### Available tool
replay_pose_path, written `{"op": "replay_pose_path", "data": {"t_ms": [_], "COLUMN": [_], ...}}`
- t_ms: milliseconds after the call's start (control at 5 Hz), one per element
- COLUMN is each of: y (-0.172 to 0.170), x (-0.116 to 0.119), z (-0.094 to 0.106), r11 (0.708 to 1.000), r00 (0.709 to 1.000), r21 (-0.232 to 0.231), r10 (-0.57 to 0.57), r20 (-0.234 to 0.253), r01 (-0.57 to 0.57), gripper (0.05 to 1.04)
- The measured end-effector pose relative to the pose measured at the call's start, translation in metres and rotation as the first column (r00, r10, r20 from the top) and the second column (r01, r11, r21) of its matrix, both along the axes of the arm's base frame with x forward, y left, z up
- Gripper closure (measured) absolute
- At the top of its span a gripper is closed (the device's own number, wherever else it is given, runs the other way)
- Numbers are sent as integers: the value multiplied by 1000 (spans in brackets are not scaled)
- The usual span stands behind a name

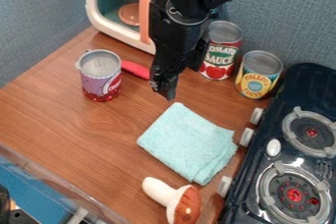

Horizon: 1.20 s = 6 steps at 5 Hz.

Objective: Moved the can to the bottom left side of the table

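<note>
The black gripper (pixel 165 86) hangs down over the upper middle of the table (pixel 66 120). To its left stands an upright purple and red can (pixel 101 76), apart from it. Behind and right of the gripper is an upright red, white and green can (pixel 220 53), its left edge partly covered by the arm. A yellow and blue can (pixel 259 76) stands upright farther right, beside the red one.
A light blue folded cloth (pixel 187 142) lies mid-table, with a toy mushroom (pixel 174 201) below it. A pink-red handle (pixel 136 69) lies between the purple can and the gripper. A toy oven (pixel 121 31) is behind; a stove (pixel 289 159) stands on the right.
</note>
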State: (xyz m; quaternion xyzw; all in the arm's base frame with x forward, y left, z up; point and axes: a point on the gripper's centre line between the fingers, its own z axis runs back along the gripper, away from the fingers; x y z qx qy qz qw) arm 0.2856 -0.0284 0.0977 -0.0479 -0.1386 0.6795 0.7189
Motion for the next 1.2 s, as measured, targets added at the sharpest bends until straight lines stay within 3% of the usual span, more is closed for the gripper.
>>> {"op": "replay_pose_path", "data": {"t_ms": [200, 400, 600, 800, 1000, 1200], "y": [0, 21, 43, 54, 66, 80], "x": [-2, 4, 16, 30, 41, 43], "z": [-8, -20, -37, -58, -80, -89], "r11": [1000, 992, 970, 943, 895, 829], "r00": [1000, 989, 962, 928, 875, 814], "r21": [0, -43, -66, -36, -19, -17], "r10": [4, 113, 220, 319, 432, 546], "r20": [-30, -92, -163, -195, -218, -197], "r01": [-4, -117, -233, -332, -446, -560], "gripper": [83, 83, 83, 83, 83, 83]}}
